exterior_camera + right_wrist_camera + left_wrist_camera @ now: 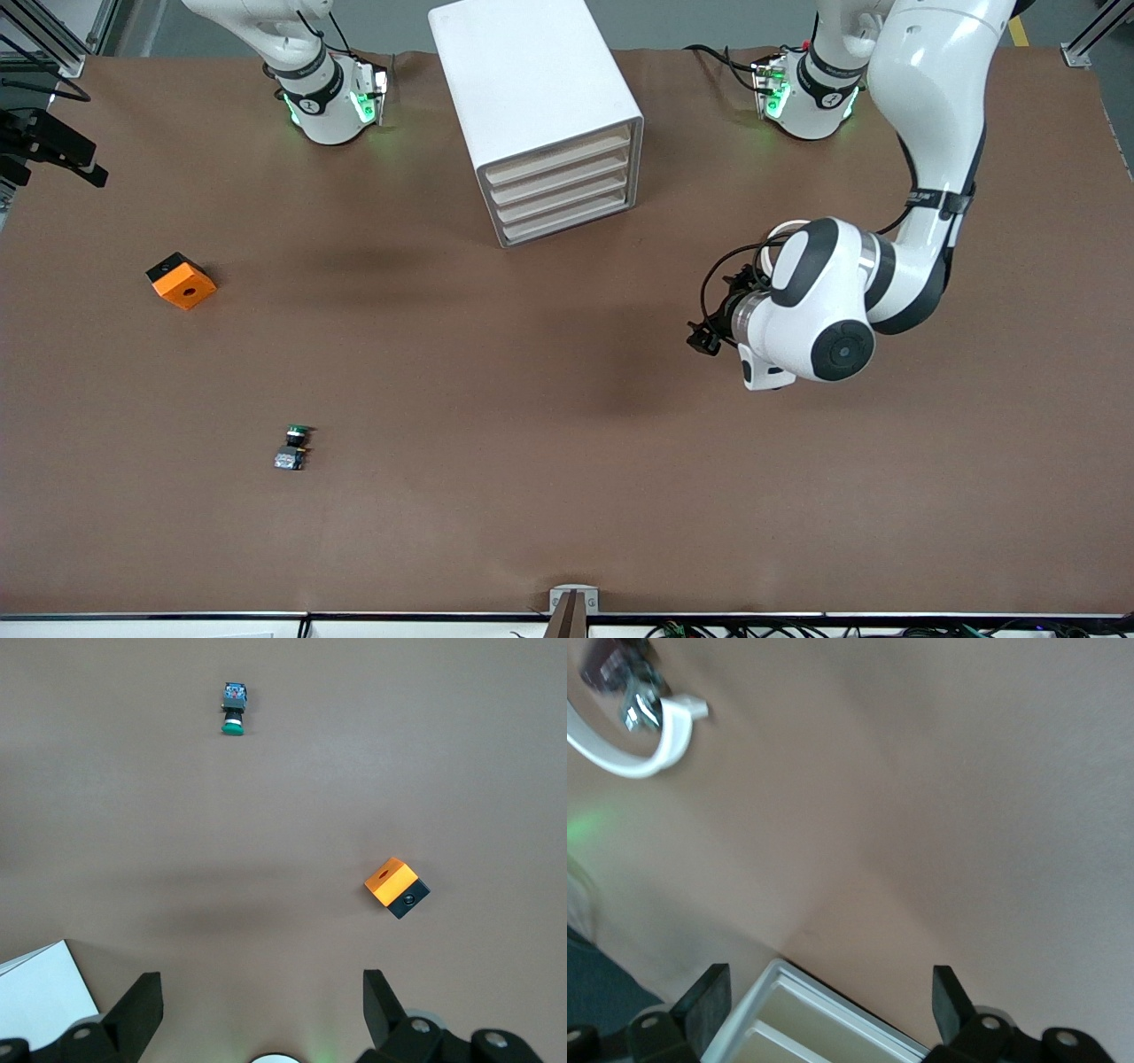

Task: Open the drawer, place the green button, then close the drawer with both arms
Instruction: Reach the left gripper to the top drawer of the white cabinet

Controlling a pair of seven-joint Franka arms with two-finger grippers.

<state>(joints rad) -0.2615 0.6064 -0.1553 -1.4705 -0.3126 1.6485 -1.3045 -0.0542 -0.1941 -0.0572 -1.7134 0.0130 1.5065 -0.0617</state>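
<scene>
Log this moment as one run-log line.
drawer: shut | button: on table, untouched | left end effector: open, over table near cabinet | right end effector: open, empty

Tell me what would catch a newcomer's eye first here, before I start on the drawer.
The white cabinet with four shut drawers stands at the table's edge between the two arm bases. The left arm is folded low over the table near its own end, its open tool empty. Toward the right arm's end lie an orange block and, nearer the front camera, the small green-capped button.
</scene>
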